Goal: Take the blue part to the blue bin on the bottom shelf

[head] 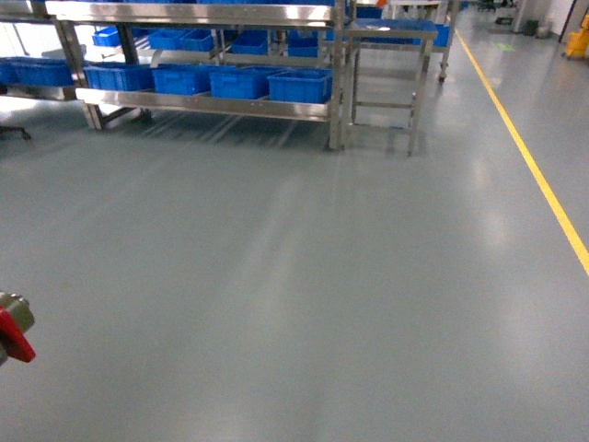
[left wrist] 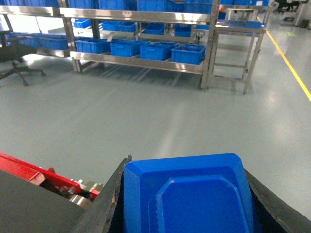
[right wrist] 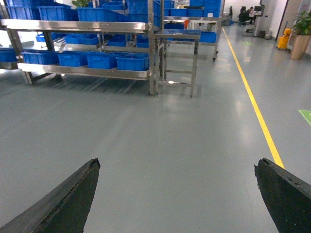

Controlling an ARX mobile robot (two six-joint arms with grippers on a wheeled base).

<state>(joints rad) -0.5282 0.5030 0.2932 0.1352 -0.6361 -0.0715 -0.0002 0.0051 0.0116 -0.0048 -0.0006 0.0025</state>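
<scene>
I see the grey polished floor (head: 304,276) filling most of my head view, with a yellow painted line (head: 529,157) running along its right side. At the far end stands the stainless-steel rack, and its bottom shelf (head: 207,104) with the flat front rail carries a row of 4 blue plastic bins (head: 299,86), side by side. Just beside the rack's right end stands a square steel table (head: 391,74).

My left gripper (left wrist: 187,213) is clamped on the blue moulded plastic part (left wrist: 187,194), which sits between the 2 black fingers (left wrist: 104,204) in the left wrist view, well apart from the shelf. My right gripper (right wrist: 180,194) has its black fingers (right wrist: 63,199) spread wide, nothing between them but floor.
</scene>
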